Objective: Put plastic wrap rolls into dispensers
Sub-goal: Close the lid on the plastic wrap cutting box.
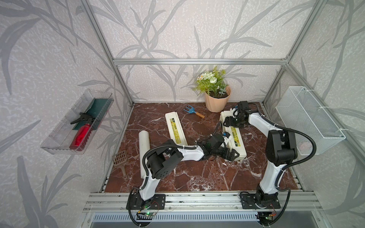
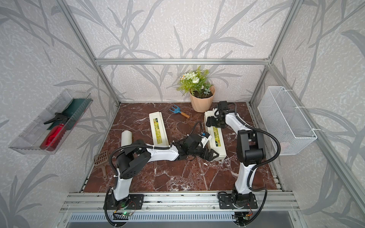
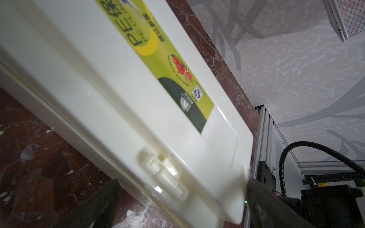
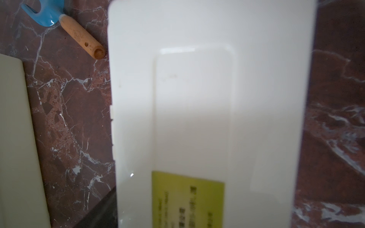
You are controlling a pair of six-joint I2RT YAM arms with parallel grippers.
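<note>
Two claws, one box! The left claw [image 1: 232,155] sits at the near end of the right-hand dispenser [image 1: 235,138]. Its jaws are spread wide with the box's end between them. The left wrist view shows a dark finger [image 3: 98,205] on either side and the lid's clasp [image 3: 164,175] in between, with nothing gripped by the look of it.

The right claw [image 1: 235,122] is down over the far half of the same lid. I can't tell whether it pinches the box or only straddles it. The right wrist view catches just a lone finger [image 4: 98,213] beside the box's long edge.

My read is that the far end gets steadied so the near clasp can be popped, since the lid lies flat and closed. The second dispenser [image 1: 175,128] lies closed too, mid-worktop [image 1: 197,177].

One plastic wrap roll [image 1: 143,142] waits out at the left, well apart from both boxes and partly behind the left arm. No other roll is in sight. Only the top views show that roll, and only the left wrist view shows the clasp, which the claw covers from above.
</note>
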